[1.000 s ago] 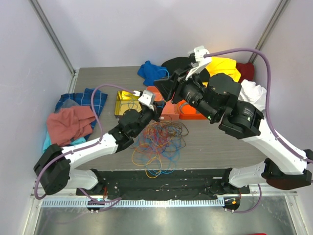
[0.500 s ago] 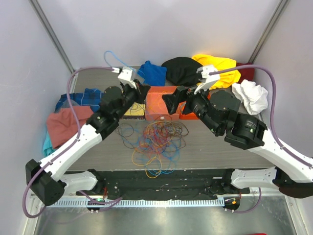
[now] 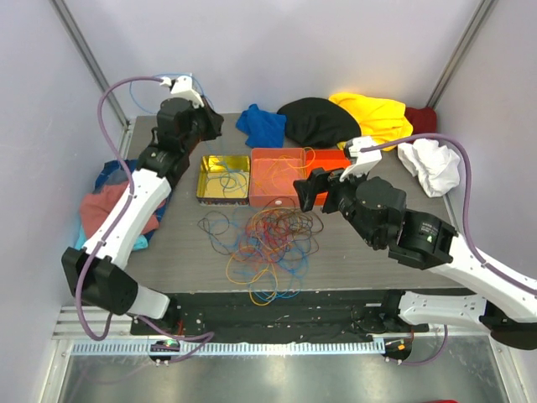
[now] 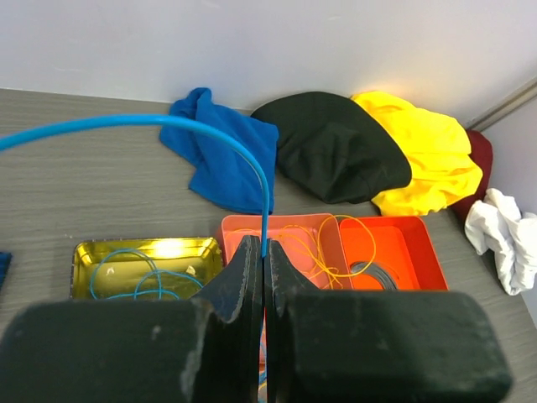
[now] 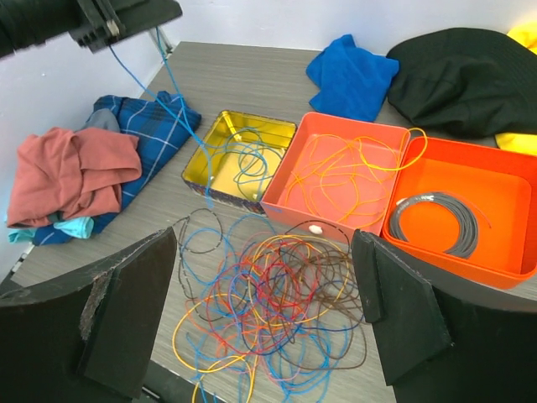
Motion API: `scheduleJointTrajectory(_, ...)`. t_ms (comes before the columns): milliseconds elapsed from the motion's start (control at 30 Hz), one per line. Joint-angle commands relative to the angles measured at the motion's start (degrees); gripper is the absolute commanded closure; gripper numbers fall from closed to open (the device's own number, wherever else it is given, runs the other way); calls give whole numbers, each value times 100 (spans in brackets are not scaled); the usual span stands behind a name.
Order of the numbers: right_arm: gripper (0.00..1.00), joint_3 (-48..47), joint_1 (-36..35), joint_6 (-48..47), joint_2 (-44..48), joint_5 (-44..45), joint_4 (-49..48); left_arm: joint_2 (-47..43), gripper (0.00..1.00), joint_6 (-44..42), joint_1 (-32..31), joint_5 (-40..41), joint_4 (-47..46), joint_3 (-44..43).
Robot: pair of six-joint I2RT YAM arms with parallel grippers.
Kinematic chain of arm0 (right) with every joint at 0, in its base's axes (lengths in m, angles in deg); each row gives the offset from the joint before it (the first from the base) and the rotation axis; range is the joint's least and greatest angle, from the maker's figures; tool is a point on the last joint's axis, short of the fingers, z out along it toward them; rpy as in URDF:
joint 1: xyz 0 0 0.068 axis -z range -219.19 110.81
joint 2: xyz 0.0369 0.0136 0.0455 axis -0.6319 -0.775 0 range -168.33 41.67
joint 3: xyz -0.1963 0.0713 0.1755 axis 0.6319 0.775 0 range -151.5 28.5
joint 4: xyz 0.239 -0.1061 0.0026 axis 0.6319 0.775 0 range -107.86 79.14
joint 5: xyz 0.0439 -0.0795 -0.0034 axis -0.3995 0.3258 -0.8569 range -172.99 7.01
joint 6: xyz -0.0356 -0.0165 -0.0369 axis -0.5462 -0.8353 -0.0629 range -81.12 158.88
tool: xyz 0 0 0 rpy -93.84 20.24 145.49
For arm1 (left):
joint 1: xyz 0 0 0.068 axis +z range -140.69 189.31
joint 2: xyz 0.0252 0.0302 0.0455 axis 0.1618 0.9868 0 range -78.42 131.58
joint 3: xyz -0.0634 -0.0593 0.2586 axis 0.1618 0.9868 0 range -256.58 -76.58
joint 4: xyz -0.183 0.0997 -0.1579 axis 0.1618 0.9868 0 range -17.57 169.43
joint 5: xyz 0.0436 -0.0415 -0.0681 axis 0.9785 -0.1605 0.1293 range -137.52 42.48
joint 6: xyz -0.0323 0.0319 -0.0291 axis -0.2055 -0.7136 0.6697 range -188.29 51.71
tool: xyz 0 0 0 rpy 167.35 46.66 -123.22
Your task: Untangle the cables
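Little looks done: a few blue strands [image 5: 247, 159] sit in the yellow tin [image 3: 223, 158] and orange strands [image 5: 336, 180] in the orange tray [image 3: 277, 151] at 12 o'clock, while most cables [image 3: 268, 243] lie tangled toward 6 o'clock of the table [image 3: 185, 252], with the left gripper [image 4: 263, 243] clenched on a blue cable [image 4: 168, 124] at 10 and the right gripper [image 3: 304, 190] released.

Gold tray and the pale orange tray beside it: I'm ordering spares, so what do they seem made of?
Gold tray: probably thin metal, glossy; its walls mirror the light. Pale orange tray: likely plastic, matte; flat even colour, no glints.
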Motion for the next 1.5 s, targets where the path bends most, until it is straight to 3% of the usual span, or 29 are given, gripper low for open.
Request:
scheduleJointTrajectory(0, 5, 116, -8, 1, 158, 273, -199, 421, 100, -75, 67, 194, 277, -667)
scheduleJointTrajectory(200, 6, 291, -17, -114, 246, 317, -225, 1168, 100, -575, 120, 659, 558, -1510)
scheduleJointTrajectory(567, 5, 573, -17, -324, 273, 449, -340, 1327, 100, -1262, 208, 1239, 1059, -2724)
scheduleJointTrajectory(1033, 6, 880, -17, -307, 369, 484, -384, 1670, 100, -1166, 217, 1328, 884, -1645)
scheduleJointTrajectory(1233, 6, 1030, -17, -272, 413, 502, -401, 1363, 100, -893, 217, 1213, 752, -977)
scheduleJointTrajectory(1467, 5, 1118, -8, -272, 352, 440, -463, 1029, 100, -946, 208, 1353, 954, -905)
